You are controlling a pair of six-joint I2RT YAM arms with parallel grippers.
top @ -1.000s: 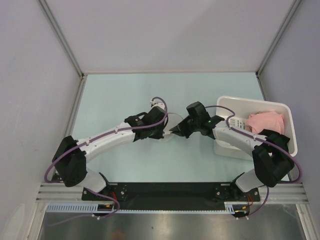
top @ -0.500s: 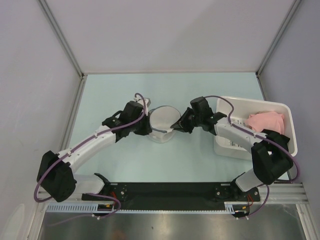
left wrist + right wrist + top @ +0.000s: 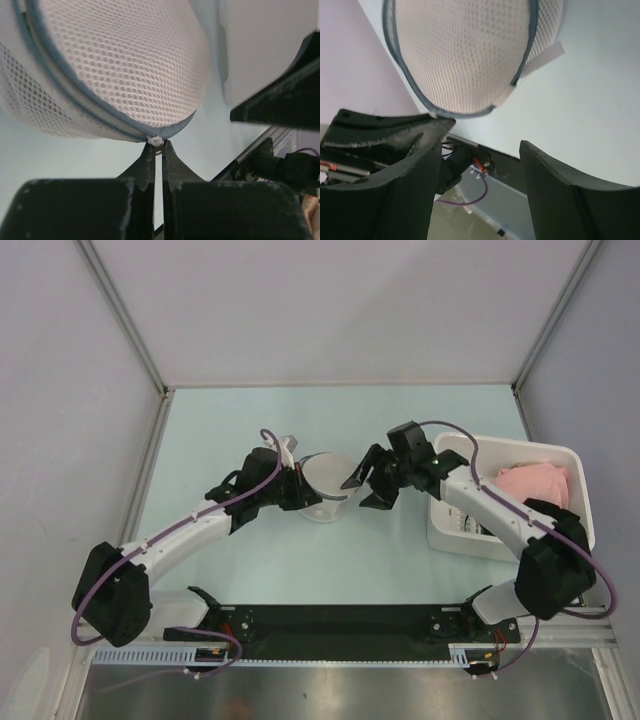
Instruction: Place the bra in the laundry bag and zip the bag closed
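The laundry bag is a round white mesh pouch with a dark zipper rim, lying on the table between the two arms. My left gripper is at its left edge. In the left wrist view the left gripper is shut on the small white zipper pull at the bag's rim. My right gripper stands open just right of the bag and apart from it. In the right wrist view the right gripper has nothing between its fingers, and the bag lies beyond them. The bra is hidden in every view.
A white rectangular bin stands at the right with a pink garment in it, under the right arm's forearm. Grey walls close in the table at the left, back and right.
My right gripper has opened, let go of the bag's edge and risen. The left gripper, still shut, has turned, and the bag now shows between the arms.
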